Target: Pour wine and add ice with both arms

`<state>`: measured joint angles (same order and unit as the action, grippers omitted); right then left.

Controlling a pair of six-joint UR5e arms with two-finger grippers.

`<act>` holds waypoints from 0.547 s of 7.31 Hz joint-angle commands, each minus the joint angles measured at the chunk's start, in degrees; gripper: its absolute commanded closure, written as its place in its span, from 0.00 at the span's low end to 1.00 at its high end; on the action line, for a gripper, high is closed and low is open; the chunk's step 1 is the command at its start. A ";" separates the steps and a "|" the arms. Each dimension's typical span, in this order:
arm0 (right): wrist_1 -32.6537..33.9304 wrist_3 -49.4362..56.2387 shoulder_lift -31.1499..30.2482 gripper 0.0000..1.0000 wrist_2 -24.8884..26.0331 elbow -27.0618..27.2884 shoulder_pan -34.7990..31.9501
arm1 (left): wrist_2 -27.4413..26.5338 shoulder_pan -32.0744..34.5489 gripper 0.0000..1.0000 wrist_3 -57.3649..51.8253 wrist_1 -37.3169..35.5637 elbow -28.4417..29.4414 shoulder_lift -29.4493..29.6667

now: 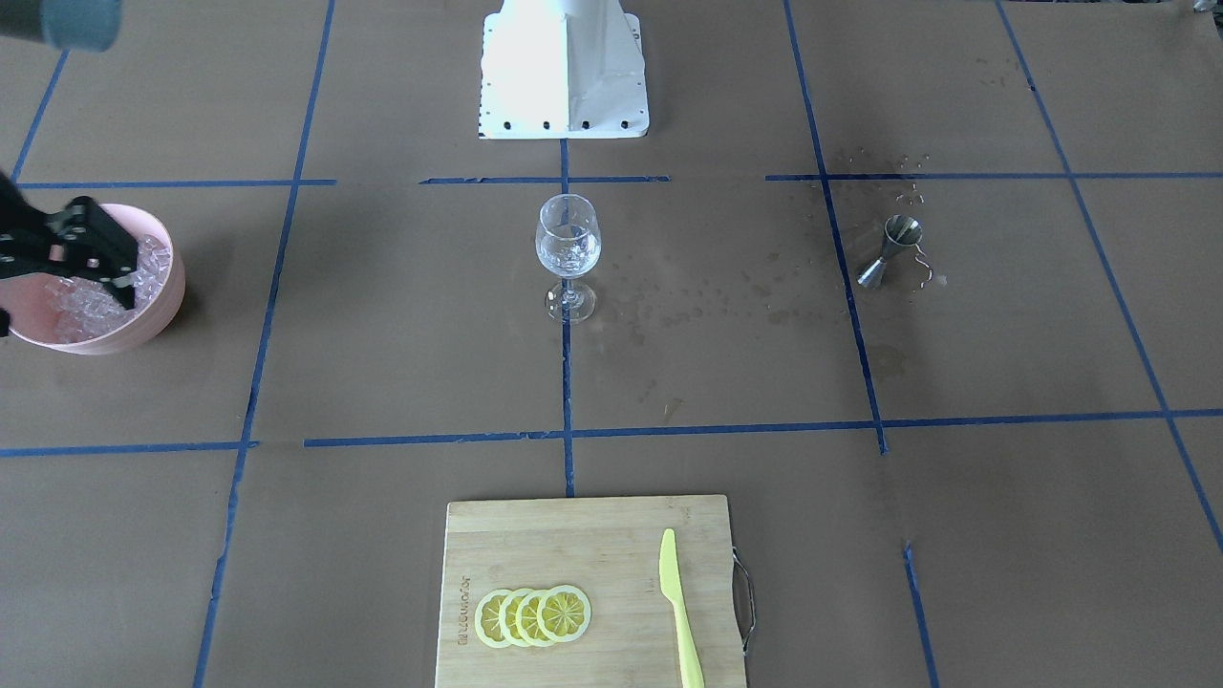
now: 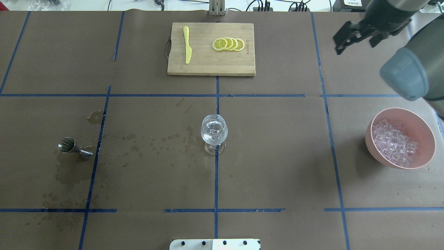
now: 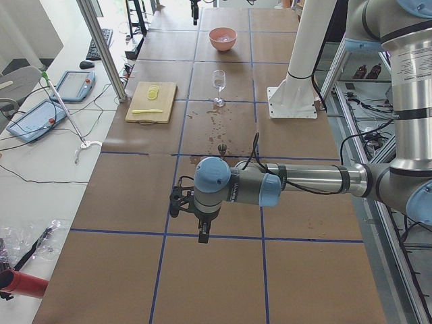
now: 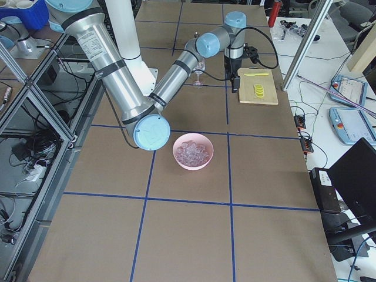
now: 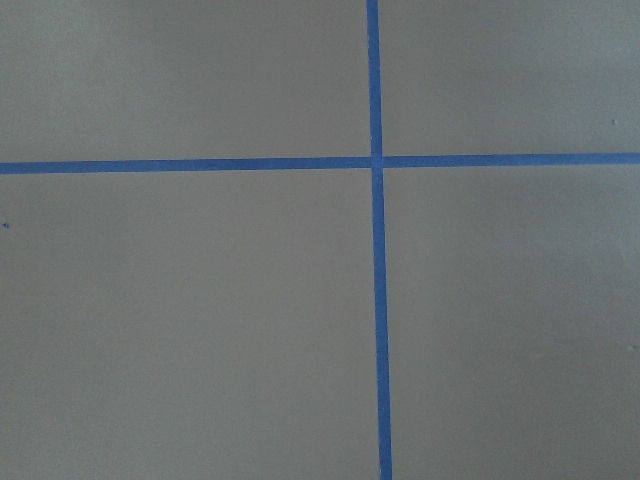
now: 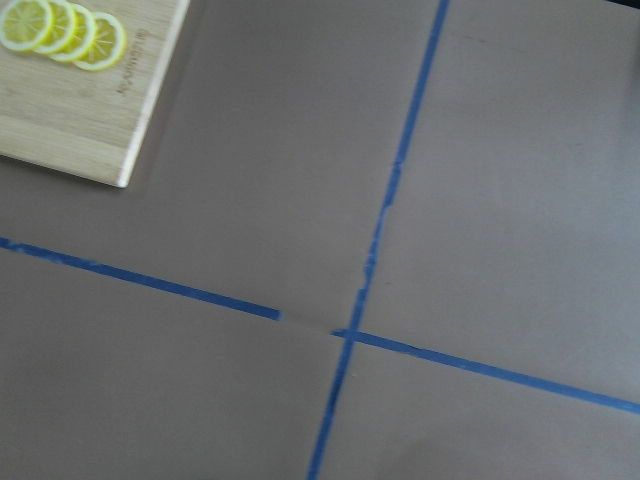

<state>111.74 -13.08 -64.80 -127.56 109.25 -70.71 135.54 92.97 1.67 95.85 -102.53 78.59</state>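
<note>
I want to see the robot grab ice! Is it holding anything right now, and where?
Nothing that shows. The right gripper has its fingers apart with nothing between them. The left gripper is open and empty too.

Premises are presenting as a robotics lab. A robot arm (image 3: 304, 179) is reaching over a table (image 2: 277, 156) that brown paper is covering and blue tape (image 2: 216, 194) is dividing into squares. Control tablets (image 3: 71, 86) are lying on a side bench at the left of the left-side view, beside a metal post (image 3: 101, 47).
</note>
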 commanded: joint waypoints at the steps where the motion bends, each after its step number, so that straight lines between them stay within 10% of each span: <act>1: -1.42 14.28 -11.78 0.00 -0.16 -3.34 -7.84 | -2.45 -3.04 0.00 0.00 -0.31 -0.65 -0.02; 4: -11.51 14.67 -25.54 0.00 -0.32 -3.95 -12.96 | -1.60 -2.89 0.00 0.00 -6.78 -3.36 -1.07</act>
<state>103.98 1.18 -85.81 -127.69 105.58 -82.16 133.48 90.06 1.67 92.37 -104.41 78.00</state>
